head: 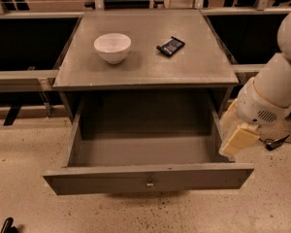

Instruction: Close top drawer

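Note:
The top drawer [148, 177] of the grey cabinet is pulled far out towards me. Its inside [145, 149] holds nothing, and its flat front carries a small round knob [149, 182]. My gripper [237, 139], cream-coloured at the end of the white arm [276, 91], hangs at the right. It is just outside the drawer's right wall, above the right end of the drawer front. It holds nothing that I can see.
A white bowl [112, 46] and a dark snack packet [170, 45] lie on the cabinet top [199, 62]. Metal rails run behind on both sides. A cable [276, 142] lies on the speckled floor at right. A black object [7, 224] is at the bottom left.

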`<move>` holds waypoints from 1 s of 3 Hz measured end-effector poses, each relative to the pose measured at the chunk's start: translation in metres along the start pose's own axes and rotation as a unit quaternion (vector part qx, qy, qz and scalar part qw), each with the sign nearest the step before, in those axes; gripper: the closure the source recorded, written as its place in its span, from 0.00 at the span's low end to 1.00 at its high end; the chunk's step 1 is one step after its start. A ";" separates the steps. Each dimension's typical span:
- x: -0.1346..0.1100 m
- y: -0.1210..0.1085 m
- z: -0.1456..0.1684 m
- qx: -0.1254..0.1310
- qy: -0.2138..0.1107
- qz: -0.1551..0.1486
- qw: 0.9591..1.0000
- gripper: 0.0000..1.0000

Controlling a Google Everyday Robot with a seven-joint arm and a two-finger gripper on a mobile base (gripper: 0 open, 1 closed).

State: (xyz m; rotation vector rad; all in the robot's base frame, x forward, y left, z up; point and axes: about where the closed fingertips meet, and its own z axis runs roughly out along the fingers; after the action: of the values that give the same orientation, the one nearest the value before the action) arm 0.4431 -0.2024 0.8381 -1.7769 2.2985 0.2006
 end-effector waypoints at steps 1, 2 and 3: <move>-0.006 0.016 0.031 -0.016 -0.024 -0.016 0.999 0.65; -0.013 0.038 0.056 -0.021 -0.041 -0.040 0.998 0.88; -0.017 0.066 0.083 -0.035 -0.055 -0.070 0.995 1.00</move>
State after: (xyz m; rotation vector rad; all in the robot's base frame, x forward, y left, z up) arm 0.3916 -0.1496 0.7603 -1.9025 2.1063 0.3478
